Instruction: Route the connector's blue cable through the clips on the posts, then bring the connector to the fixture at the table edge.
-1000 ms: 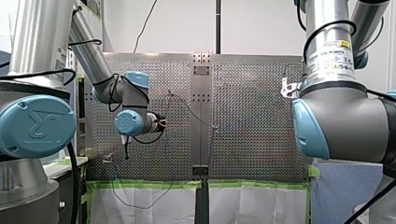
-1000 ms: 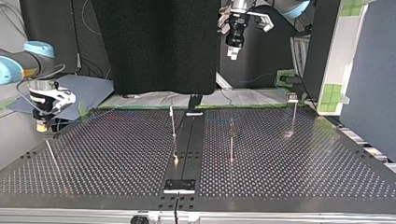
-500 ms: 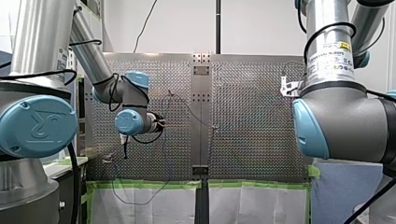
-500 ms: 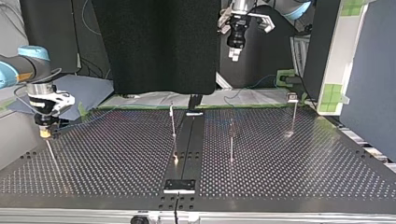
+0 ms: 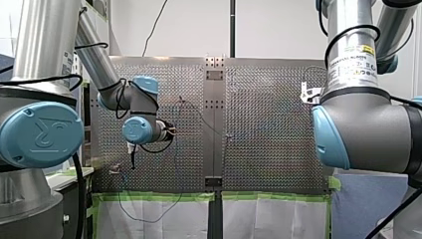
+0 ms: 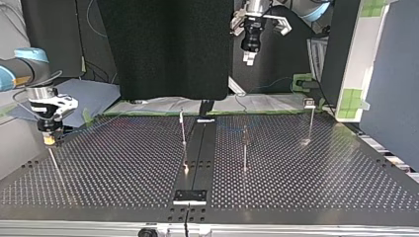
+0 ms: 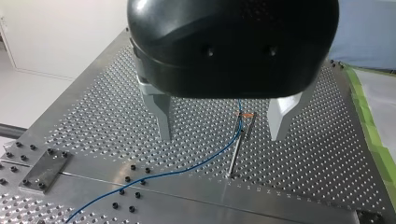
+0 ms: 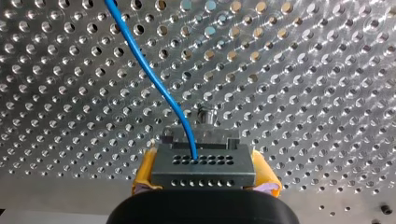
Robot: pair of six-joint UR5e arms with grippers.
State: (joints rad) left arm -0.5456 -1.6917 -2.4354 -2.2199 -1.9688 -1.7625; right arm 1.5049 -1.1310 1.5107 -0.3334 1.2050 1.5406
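Note:
In the right wrist view my right gripper is shut, its yellow pads clamping a grey connector. The blue cable leaves the connector's face and runs off across the perforated table. Just ahead of the connector sits a small metal fixture, close to the table edge. In the top view this gripper hangs low at the left edge. My left gripper is open and empty, high above a thin post whose clip carries the cable. In the top view it hovers at the back.
Three thin posts stand on the plate in the top view: one by the centre rail, one right of it, and one at the far right. A dark centre rail splits the table. Green tape lines an edge.
My right gripper has sunk a little with the connector toward the table edge, then held nearly still. My left arm has barely shifted.

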